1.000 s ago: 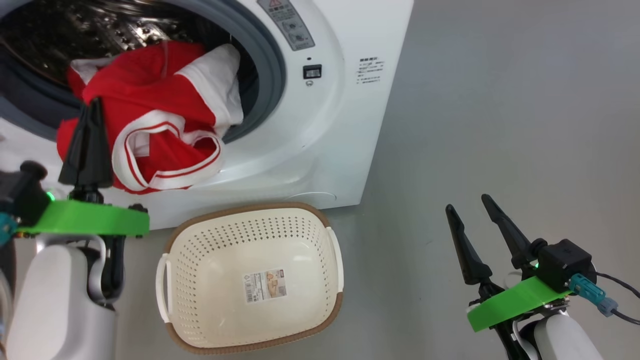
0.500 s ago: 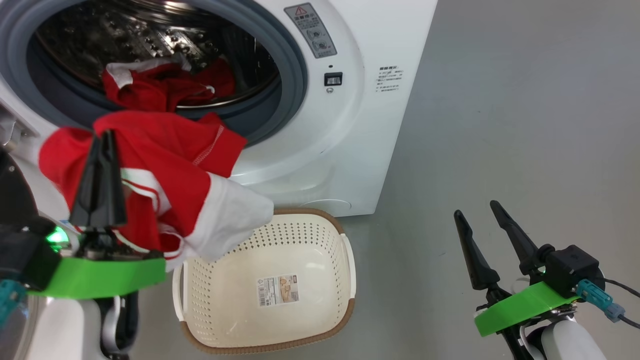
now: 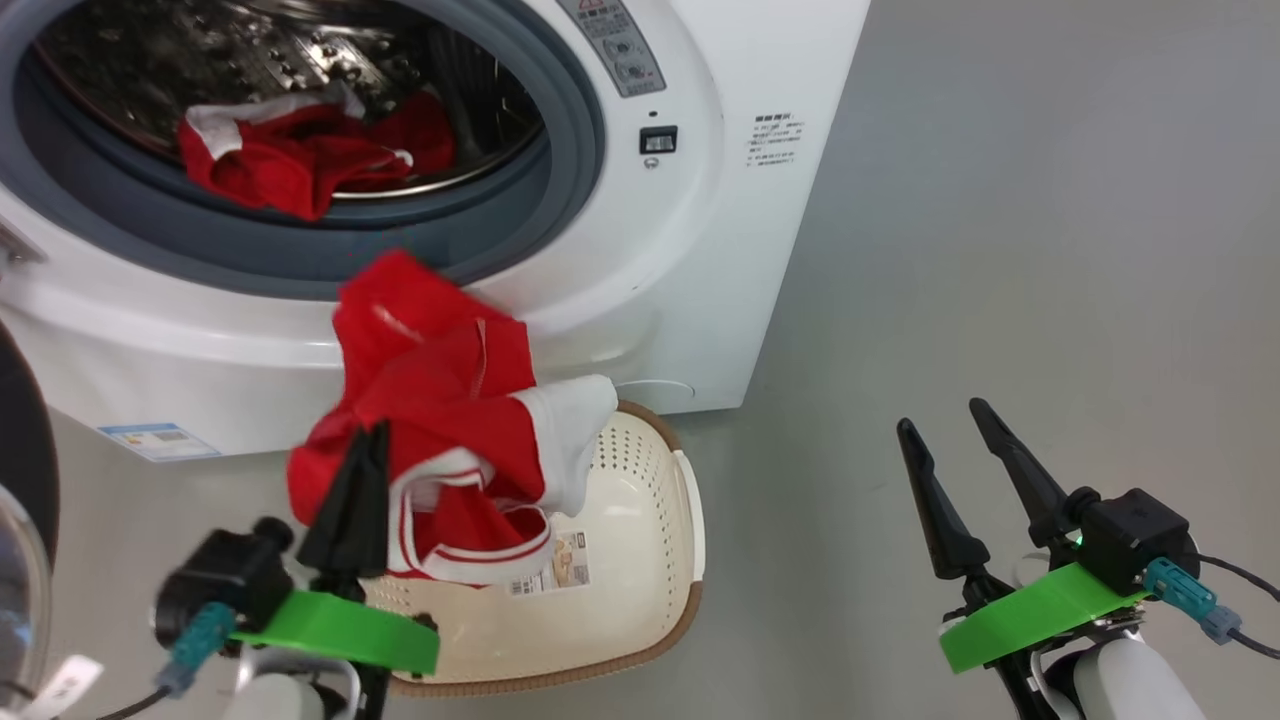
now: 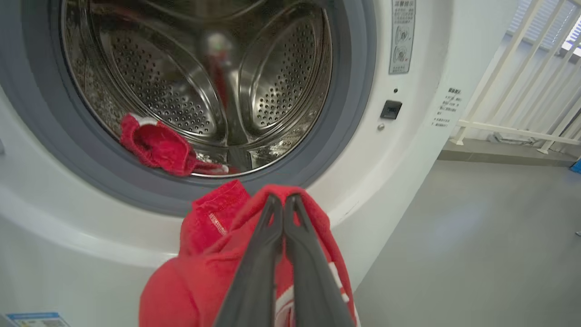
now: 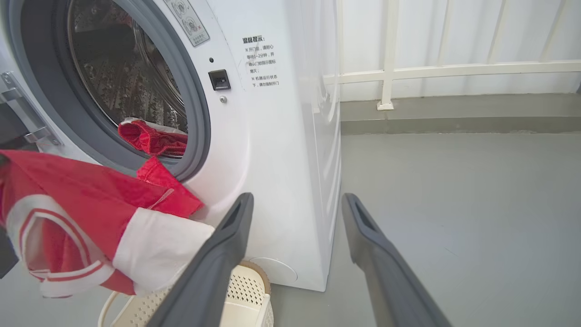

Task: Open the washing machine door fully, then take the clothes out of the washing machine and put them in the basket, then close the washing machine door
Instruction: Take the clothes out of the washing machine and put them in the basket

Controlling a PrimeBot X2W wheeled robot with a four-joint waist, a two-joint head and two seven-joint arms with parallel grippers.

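Left wrist view has the left jaws pressed together, pinching a red-and-white garment (image 4: 199, 268) by a bunched fold, outside the drum. Head view: it dangles over the basket (image 3: 645, 475), which sits on the floor (image 3: 1000, 250) just in front of the washing machine (image 3: 700, 250). More red clothes (image 3: 300, 160) lie inside the drum. Right jaws are spread wide, nothing in them, well off to the right.
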